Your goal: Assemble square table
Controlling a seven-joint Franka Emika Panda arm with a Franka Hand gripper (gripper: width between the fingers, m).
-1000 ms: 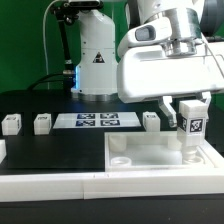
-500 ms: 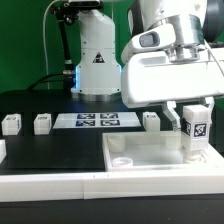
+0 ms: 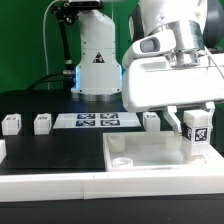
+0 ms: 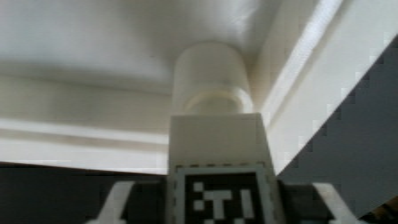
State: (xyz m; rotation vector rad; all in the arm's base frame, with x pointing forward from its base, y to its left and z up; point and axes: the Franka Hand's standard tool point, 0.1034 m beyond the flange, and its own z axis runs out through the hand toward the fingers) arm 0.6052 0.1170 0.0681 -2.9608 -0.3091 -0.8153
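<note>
Table slab (image 3: 160, 158) lies at the exterior view's lower right, and the gripper (image 3: 192, 120) is clamped on an upright leg (image 3: 196, 138) at its near right corner, seemingly the first being seated. Three loose legs (image 3: 43, 123) flank the marker board (image 3: 97, 121) at mid-frame; room is open leftward, tight against the slab's edge.

The leg post (image 3: 197, 140), gripped in the claw (image 3: 197, 122), is carried lower and slightly toward the exterior view's right compared with a second ago. Its lower end is brought nearer the square table slab (image 3: 150, 152), at the corner on that side. The white arm housing (image 3: 165, 75) above is shifted the same way.
</note>
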